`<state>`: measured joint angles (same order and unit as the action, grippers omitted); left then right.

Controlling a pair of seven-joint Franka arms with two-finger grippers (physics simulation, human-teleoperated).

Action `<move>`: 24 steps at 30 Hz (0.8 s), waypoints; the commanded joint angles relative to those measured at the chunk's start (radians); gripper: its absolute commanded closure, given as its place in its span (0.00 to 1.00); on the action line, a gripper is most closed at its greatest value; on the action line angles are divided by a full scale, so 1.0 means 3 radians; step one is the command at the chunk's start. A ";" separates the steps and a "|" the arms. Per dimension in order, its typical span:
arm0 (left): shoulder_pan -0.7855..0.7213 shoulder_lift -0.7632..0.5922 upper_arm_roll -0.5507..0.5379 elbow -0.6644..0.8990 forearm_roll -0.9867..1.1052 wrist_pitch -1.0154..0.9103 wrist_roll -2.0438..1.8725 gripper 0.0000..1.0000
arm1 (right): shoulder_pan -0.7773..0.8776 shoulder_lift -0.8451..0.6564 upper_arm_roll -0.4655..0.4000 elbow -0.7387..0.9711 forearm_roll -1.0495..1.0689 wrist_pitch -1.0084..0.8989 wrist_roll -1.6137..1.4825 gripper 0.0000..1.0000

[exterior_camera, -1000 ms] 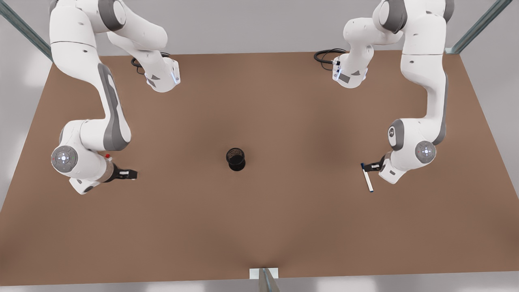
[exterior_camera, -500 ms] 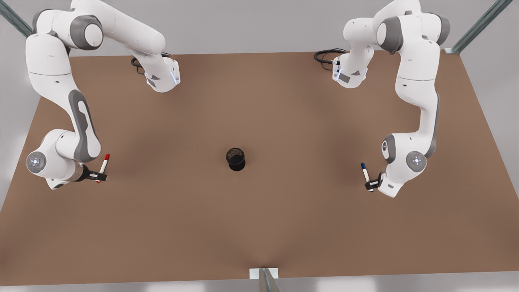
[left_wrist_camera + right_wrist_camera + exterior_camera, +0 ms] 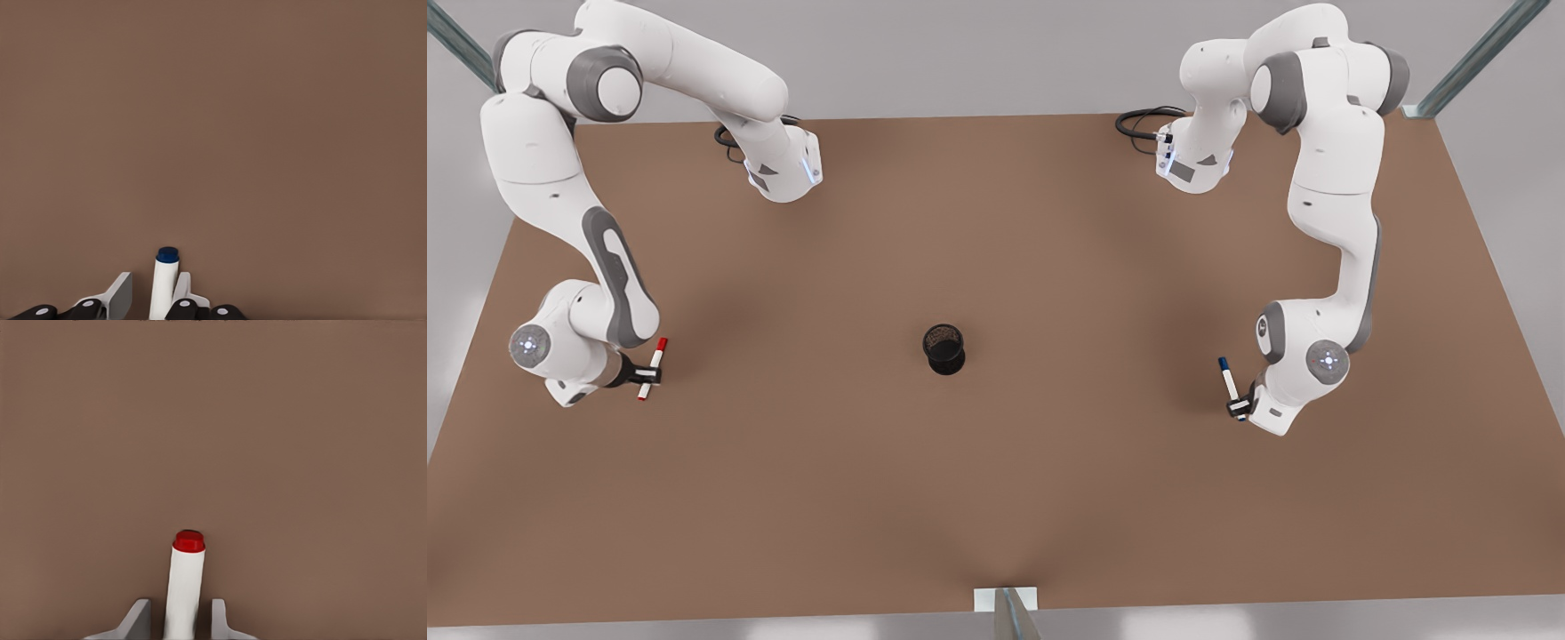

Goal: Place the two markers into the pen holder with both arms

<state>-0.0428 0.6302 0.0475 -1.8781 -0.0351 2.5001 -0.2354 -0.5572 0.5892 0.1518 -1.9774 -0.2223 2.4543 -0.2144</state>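
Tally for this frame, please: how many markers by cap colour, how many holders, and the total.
Red-capped marker: 1, between the right gripper fingers
Blue-capped marker: 1, between the left gripper fingers
Pen holder: 1, at table centre
Total: 3

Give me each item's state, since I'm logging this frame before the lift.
Red marker: lying on the table, between the right pincer's fingers.
Blue marker: lying on the table, between the left pincer's fingers.
Holder: upright, mid-table, no marker in it.
Right pincer: astride the red marker.
Left pincer: astride the blue marker.
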 commanded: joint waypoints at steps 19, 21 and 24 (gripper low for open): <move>-0.0005 0.0042 0.0000 0.0012 0.0005 0.0011 -0.0110 0.77 | -0.0055 -0.0711 0.1800 0.1253 0.0470 -0.1232 0.0034 0.79; -0.0016 0.0032 -0.0005 0.0068 0.0005 -0.0024 -0.0120 0.78 | -0.0050 -0.0752 0.2203 0.1329 0.0470 -0.1329 0.0616 0.79; -0.0021 -0.0086 -0.0005 0.0237 0.0005 -0.0443 -0.0126 0.79 | 0.0154 -0.0752 0.2695 0.1279 0.0378 -0.1140 0.1313 0.79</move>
<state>-0.0489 0.6144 0.0463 -1.8129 -0.0225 2.4547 -0.2787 -0.5163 0.3644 0.9338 -1.5952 -0.0984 2.1437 -0.2052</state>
